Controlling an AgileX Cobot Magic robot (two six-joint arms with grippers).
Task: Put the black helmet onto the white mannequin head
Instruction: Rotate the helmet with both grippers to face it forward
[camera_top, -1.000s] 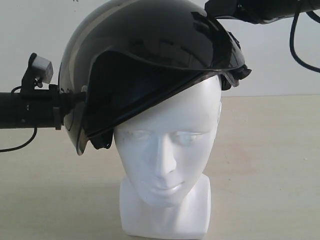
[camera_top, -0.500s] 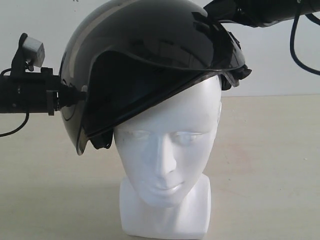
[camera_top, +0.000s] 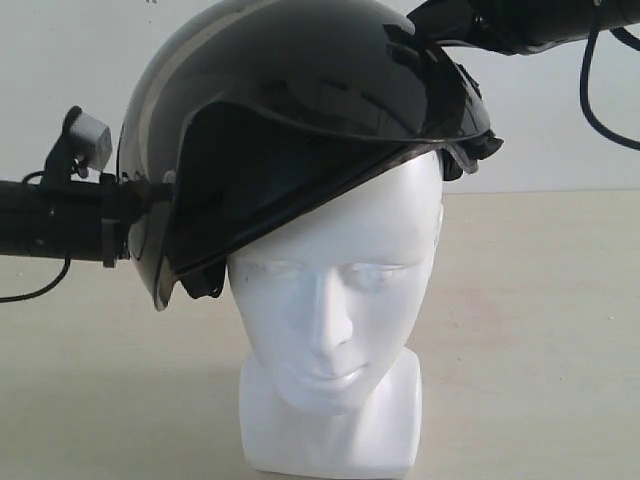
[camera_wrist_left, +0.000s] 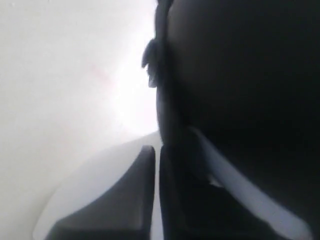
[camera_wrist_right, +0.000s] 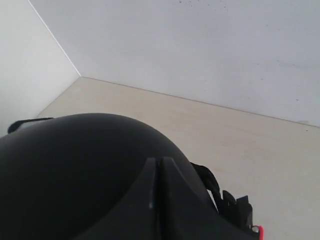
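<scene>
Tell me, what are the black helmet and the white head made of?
The black helmet looks like hard glossy plastic: bright reflections streak its shell. Its visor seems to be smoky see-through plastic. The white mannequin head looks like smooth matte plastic, or maybe foam, since it barely shines.

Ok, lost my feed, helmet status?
Black helmet tilted on white mannequin head, not seated. Right gripper shut, atop it. Left gripper at its side, grip unclear. Nothing blocking.

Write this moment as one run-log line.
helmet: tilted on head | left gripper: at helmet side | right gripper: shut, on helmet top
</scene>
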